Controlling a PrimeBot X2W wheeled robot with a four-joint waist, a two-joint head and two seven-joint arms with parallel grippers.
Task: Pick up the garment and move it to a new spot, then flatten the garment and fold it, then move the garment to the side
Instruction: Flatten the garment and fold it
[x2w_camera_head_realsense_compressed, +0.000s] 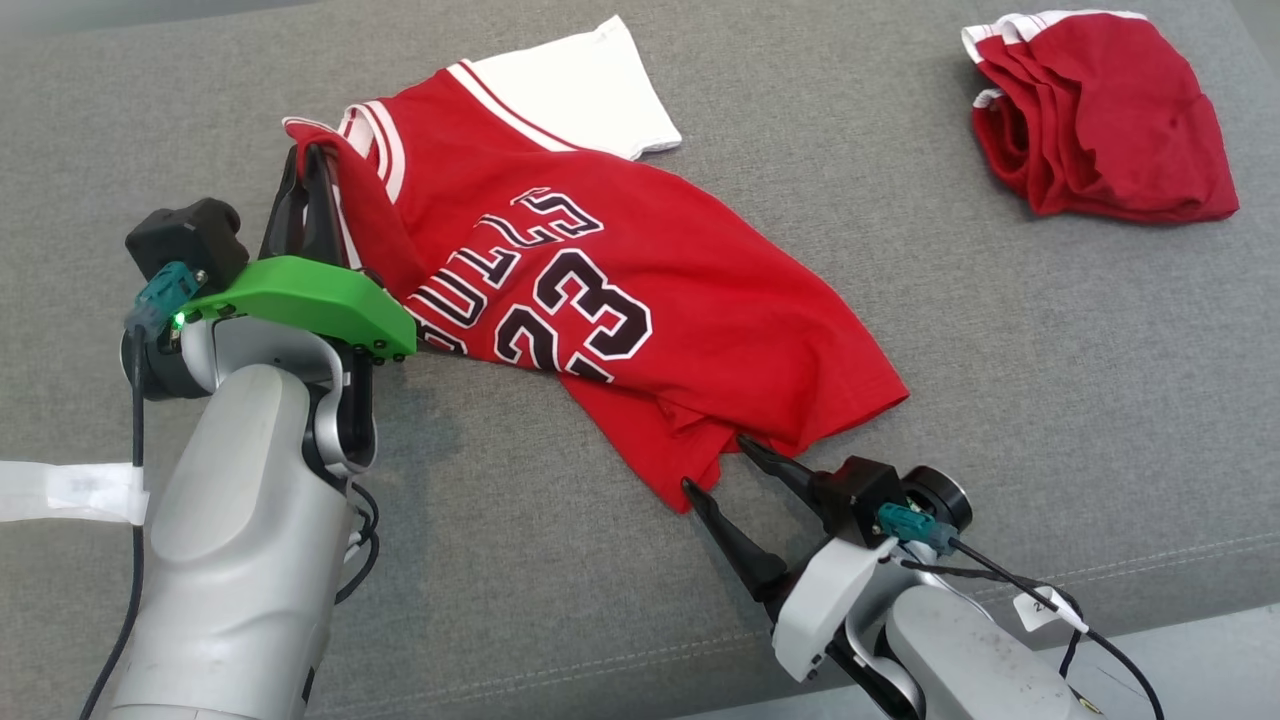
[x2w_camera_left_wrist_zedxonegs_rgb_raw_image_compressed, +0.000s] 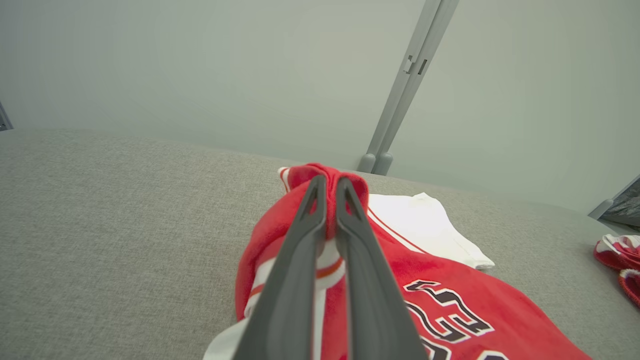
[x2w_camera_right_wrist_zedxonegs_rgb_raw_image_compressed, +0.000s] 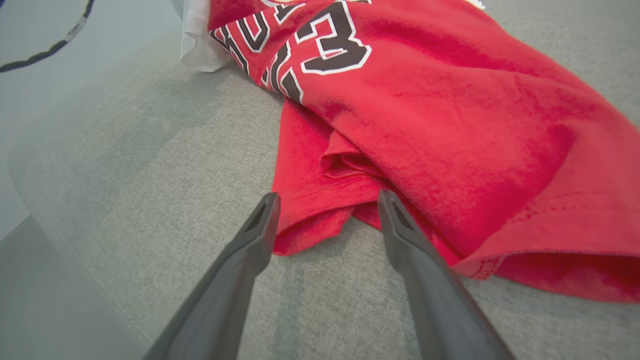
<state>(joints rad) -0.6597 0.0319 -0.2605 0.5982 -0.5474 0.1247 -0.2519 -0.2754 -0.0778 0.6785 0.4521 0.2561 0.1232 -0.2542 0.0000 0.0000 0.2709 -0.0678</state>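
The garment (x2w_camera_head_realsense_compressed: 620, 300) is a red basketball jersey with white sleeves and black-and-white lettering, lying rumpled across the grey cushion. My left gripper (x2w_camera_head_realsense_compressed: 310, 160) is shut on the jersey's shoulder at its upper left; in the left wrist view the red cloth (x2w_camera_left_wrist_zedxonegs_rgb_raw_image_compressed: 327, 180) bunches between the closed fingertips. My right gripper (x2w_camera_head_realsense_compressed: 715, 465) stands open at the jersey's bottom hem. In the right wrist view its fingers (x2w_camera_right_wrist_zedxonegs_rgb_raw_image_compressed: 255, 235) straddle a folded edge of the hem (x2w_camera_right_wrist_zedxonegs_rgb_raw_image_compressed: 320, 220), tips touching the cloth.
A second red garment (x2w_camera_head_realsense_compressed: 1100, 110) with white trim lies bunched at the far right of the grey cushion (x2w_camera_head_realsense_compressed: 1000, 330). The cushion's front edge runs just behind my right wrist. A white strap (x2w_camera_head_realsense_compressed: 70, 490) lies at the left edge.
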